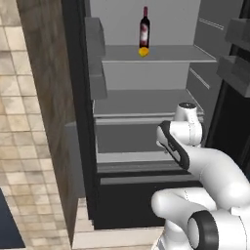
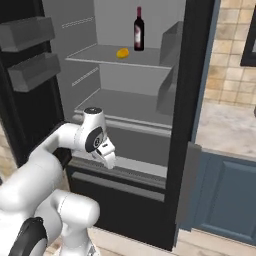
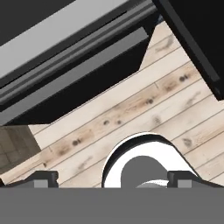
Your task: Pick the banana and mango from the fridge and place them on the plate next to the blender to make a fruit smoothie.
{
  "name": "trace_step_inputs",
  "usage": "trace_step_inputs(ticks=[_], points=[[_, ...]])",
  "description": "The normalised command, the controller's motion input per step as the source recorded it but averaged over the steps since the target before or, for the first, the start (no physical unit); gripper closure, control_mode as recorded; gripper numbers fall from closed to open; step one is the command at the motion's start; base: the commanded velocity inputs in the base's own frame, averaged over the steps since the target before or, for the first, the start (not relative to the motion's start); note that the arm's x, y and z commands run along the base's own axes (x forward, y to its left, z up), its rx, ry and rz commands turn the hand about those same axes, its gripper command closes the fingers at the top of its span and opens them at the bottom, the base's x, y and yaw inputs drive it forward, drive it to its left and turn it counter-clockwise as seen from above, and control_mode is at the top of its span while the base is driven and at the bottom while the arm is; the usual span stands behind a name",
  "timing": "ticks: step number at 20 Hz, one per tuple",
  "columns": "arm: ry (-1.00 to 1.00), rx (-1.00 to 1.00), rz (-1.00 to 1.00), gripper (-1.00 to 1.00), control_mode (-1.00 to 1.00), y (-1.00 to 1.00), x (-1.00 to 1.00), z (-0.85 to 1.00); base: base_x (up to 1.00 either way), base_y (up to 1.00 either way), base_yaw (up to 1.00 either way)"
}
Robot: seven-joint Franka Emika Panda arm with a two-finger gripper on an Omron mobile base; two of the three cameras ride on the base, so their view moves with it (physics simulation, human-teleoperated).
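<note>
Mango (image 1: pixel 143 52): on upper fridge (image 2: pixel 195 100) shelf (image 1: pixel 161 54), near wine bottle (image 1: pixel 144 28). End effector (image 3: pixel 111 178): open, empty, aimed at floor (image 3: pixel 144 109), well below shelf. Risks: reaching up may clip shelf edges; grasp may topple bottle; round fruit may roll.

No text, brand, number or sign can be read. The wine bottle (image 1: pixel 144 27) on the upper shelf of the fridge (image 1: pixel 78 97) carries a pale pinkish label, but it is too small and blurred to make out.
</note>
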Motion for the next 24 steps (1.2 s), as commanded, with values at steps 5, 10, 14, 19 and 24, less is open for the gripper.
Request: trace_step_inputs(ticks=[5,10,14,19,24], points=[[0.0,0.0,0.0,-1.0,1.0,0.0,0.0,0.0,0.97,0.12,-0.14],[0.0,0.0,0.0,-1.0,1.0,0.0,0.0,0.0,0.33,0.0,-0.07],[-0.17,0.0,0.0,-1.0,-1.0,0.0,0.2,0.75,0.0,0.0,0.0],[-0.21,-0.1,0.02,-1.0,-1.0,0.02,0.35,1.0,0.0,0.0,0.0],[-0.17,-0.2,0.03,-1.0,-1.0,0.33,0.26,1.0,0.0,0.0,0.0]])
